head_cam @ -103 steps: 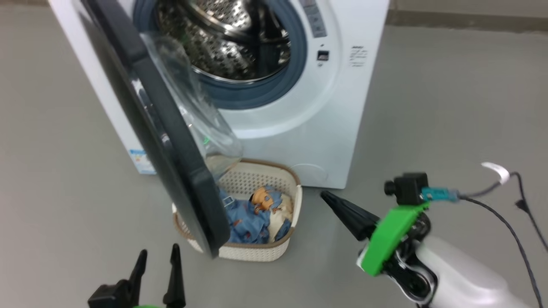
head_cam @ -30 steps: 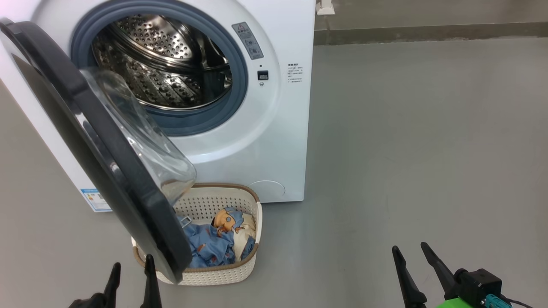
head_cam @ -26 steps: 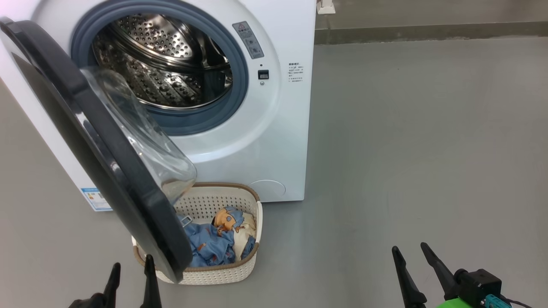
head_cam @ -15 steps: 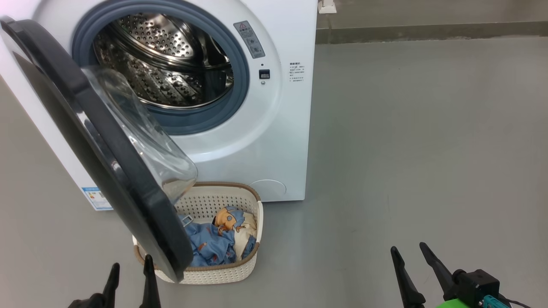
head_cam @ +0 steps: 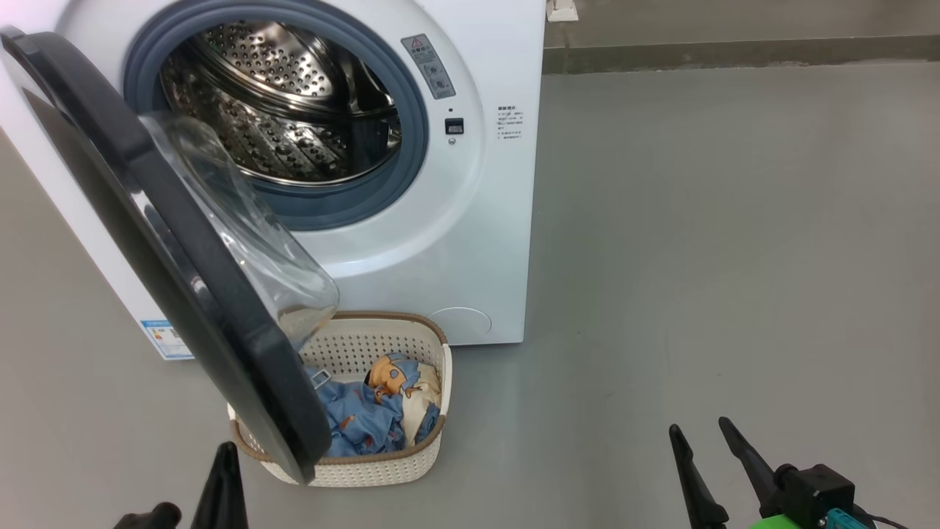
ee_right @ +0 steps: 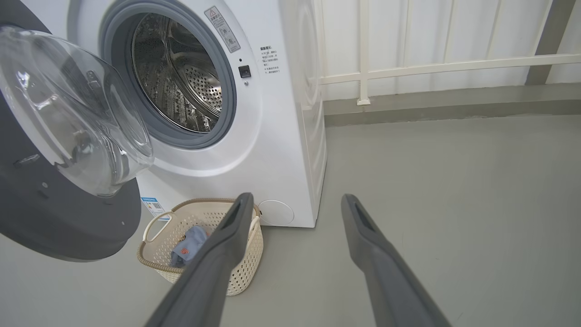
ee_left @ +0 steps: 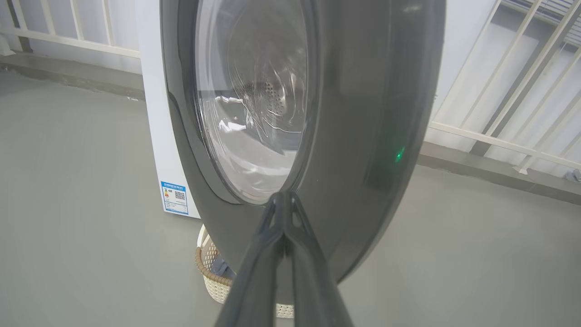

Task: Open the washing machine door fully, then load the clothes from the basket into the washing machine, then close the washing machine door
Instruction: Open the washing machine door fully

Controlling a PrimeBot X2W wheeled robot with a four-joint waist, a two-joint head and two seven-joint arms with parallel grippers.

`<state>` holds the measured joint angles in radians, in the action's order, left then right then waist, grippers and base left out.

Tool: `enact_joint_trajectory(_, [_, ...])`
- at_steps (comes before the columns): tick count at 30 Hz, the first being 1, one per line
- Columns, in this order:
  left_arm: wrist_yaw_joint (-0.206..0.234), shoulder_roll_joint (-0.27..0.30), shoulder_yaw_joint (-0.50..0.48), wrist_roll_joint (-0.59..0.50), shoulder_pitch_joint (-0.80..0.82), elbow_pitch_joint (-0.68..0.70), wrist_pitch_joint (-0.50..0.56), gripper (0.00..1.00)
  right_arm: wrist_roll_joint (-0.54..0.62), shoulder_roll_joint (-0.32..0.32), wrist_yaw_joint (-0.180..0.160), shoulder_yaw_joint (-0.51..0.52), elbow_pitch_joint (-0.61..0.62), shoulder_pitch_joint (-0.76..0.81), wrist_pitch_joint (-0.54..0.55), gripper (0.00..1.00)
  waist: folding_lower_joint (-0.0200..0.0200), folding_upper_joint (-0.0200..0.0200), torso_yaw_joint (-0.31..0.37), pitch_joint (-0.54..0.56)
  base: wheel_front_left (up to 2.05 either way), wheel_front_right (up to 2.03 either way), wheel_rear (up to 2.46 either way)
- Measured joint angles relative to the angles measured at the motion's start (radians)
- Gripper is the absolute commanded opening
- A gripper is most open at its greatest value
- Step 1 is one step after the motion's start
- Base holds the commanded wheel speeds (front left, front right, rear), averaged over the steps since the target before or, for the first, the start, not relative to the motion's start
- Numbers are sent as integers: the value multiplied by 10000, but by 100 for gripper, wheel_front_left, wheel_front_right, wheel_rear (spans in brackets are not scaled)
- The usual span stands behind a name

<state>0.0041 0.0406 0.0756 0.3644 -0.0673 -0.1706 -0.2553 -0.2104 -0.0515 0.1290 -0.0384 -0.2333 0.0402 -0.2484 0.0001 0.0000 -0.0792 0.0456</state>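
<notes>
The white washing machine (head_cam: pixel 470 242) stands with its steel drum (head_cam: pixel 279 110) exposed. Its round black door (head_cam: pixel 147 191) hangs partly open, swung out over the left part of the basket (head_cam: pixel 367 474). The cream basket sits on the floor against the machine's front and holds the blue and cream clothes (head_cam: pixel 367 422). My left gripper (head_cam: pixel 226 450) is shut on nothing, low and just left of the door's bottom edge. In the left wrist view its closed tips (ee_left: pixel 282 196) point at the door's glossy outer face (ee_left: pixel 354 113). My right gripper (head_cam: pixel 700 430) is open, far right of the basket (ee_right: pixel 159 254).
A low kerb (head_cam: pixel 734 51) and a white railing (ee_right: pixel 431 68) run behind the machine. Bare grey floor (head_cam: pixel 698 257) spreads to the right of the machine. A blue energy label (head_cam: pixel 165 338) marks the machine's lower left corner.
My left gripper's two fingers have closed together, with nothing between them. The door and basket stay as they were; my right gripper has moved and opened.
</notes>
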Motion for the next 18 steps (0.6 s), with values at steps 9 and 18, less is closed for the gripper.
enact_joint_trajectory(9, [0, -6, -633, 67, 72, 744, 0, 0, 165, 10, 2, -127, -75, -29, -2, 100, 0, 0, 11, 20, 0, 0, 0])
enact_joint_trajectory(18, [-244, -19, -1407, -134, 750, 1760, -2, 0, 180, 10, 2, -119, -100, -35, -4, 100, 0, 0, 52, 25, 0, 0, 0])
